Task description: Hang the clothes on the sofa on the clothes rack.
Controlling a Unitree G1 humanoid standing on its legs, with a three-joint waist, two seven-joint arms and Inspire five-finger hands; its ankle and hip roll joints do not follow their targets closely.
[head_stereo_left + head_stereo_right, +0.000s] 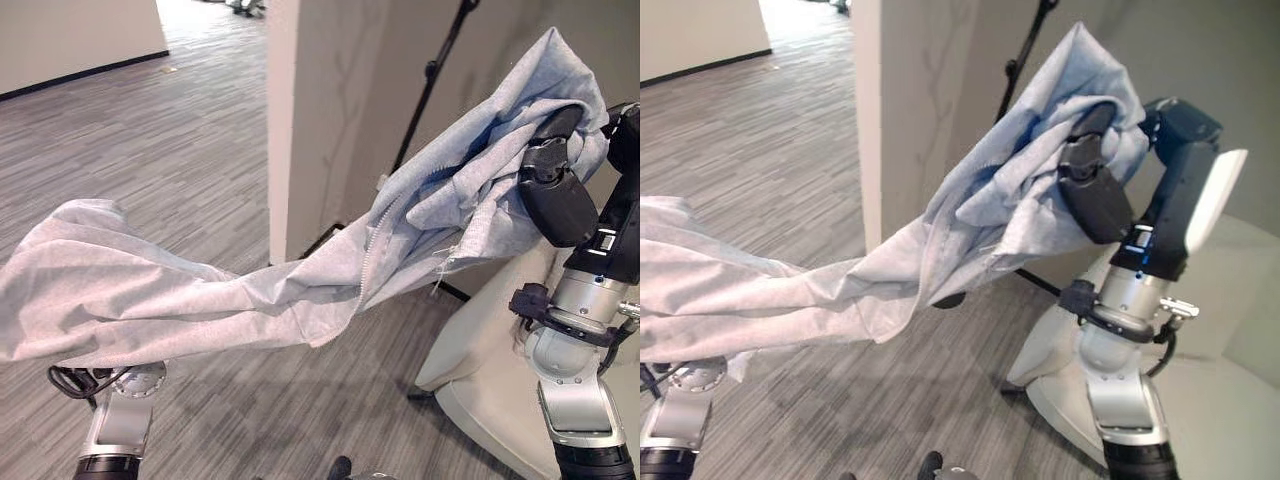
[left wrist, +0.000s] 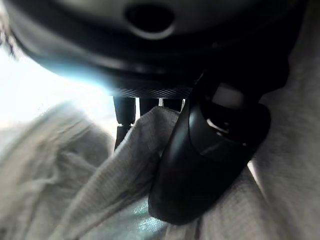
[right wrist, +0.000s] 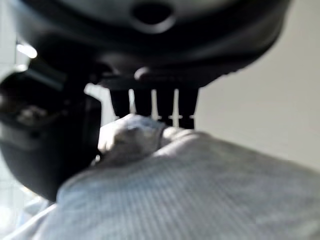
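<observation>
Now, near to far:
Left hand (image 2: 210, 150): I have its thumb and fingers pinched into one end of the grey garment (image 1: 200, 290), held low.
Right hand (image 1: 555, 190): curled round the other end, raised high above the sofa (image 1: 480, 350).
Garment: off the sofa, stretched between both hands.
Advice: I'd keep both grips and some slack while seeking the rack.
Beyond: pillar (image 1: 320, 120), dark stand (image 1: 430, 80).

Garment (image 1: 250, 290) stretched between both hands, sofa (image 1: 480, 350) perhaps below right, pillar (image 1: 320, 120) behind
</observation>
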